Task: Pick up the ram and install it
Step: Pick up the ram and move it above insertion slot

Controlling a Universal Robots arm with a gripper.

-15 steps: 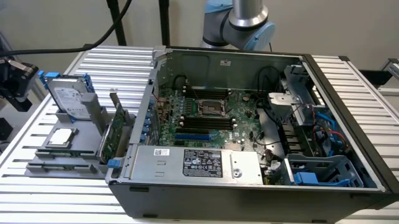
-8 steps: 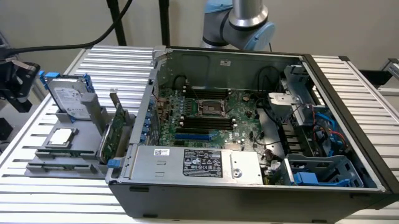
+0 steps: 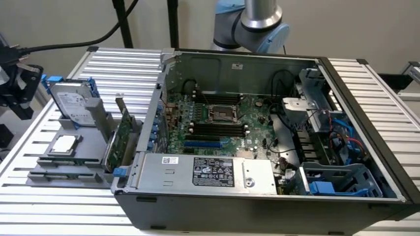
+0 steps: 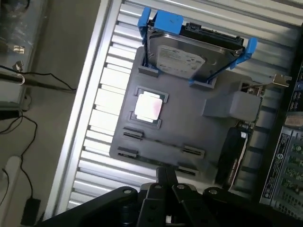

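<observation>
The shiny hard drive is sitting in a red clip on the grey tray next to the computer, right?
Almost. The clip around the hard drive is blue, not red, as the wrist view shows. The rest is right: the hard drive sits on the grey tray next to the computer.

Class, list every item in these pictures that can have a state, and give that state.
Computer case: open, side panel off.
Memory slots: empty.
Hard drive: tilted in blue caddy on grey tray.
Expansion card: upright on edge in tray.
Processor chip: flat in tray pocket.
End effector: over tray's edge.
</observation>
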